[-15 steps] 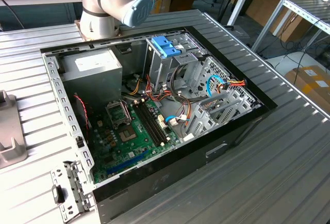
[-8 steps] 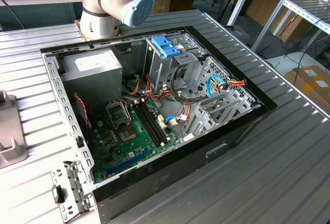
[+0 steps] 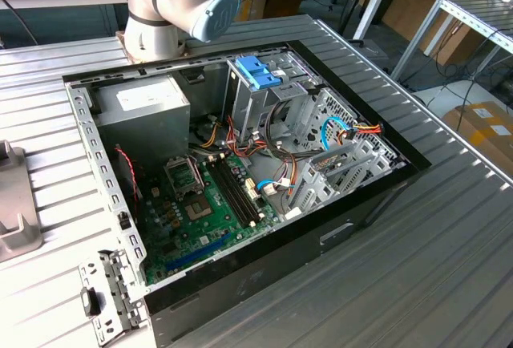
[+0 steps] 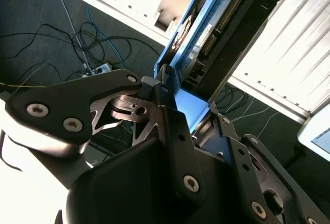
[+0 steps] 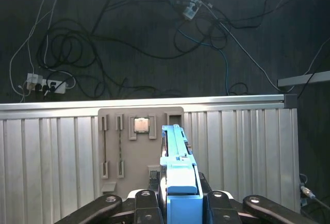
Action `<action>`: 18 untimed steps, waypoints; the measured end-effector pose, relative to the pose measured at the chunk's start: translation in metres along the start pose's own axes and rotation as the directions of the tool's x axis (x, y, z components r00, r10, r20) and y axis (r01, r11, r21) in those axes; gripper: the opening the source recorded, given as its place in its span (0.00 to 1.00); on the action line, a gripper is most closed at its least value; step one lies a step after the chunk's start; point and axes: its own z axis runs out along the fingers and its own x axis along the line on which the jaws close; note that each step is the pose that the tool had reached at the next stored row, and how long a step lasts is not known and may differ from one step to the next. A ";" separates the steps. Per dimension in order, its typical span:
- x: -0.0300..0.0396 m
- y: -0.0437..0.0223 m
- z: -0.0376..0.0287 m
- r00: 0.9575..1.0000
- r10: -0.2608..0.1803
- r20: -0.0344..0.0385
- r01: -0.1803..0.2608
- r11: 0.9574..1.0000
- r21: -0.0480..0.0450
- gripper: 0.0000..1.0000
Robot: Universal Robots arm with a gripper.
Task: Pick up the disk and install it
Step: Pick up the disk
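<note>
- the gripper (image 5: 180, 203) pinches the disk (image 5: 178, 154) edge-on, jaws pressed against its flat faces, blue bracket (image 5: 181, 182) towards the first wrist view.
- held over a ribbed table (image 5: 242, 152), the disk looks rigid, fairly heavy and sensitive to knocks; the broad metal faces seem the safest hold, away from its connector pins (image 4: 227, 15).
- beyond, cables (image 5: 103, 43) trail across dark floor; the open computer case (image 3: 264, 276) lies on the table.

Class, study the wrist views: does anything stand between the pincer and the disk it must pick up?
Nothing visible does. In the first wrist view the pincer is shut on the disk, which stands on edge between its fingers with its blue side showing. No object and no gap separates them.
</note>
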 end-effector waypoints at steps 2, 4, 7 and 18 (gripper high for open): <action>0.0006 -0.0002 -0.0001 1.000 0.000 0.000 0.000 1.000 0.000 0.37; 0.0012 -0.0005 -0.0001 1.000 0.000 0.000 0.000 1.000 0.000 0.37; 0.0018 -0.0007 -0.0002 1.000 0.000 0.000 0.000 1.000 0.000 0.37; 0.0140 -0.0053 -0.0015 1.000 0.000 0.000 0.000 1.000 0.000 0.37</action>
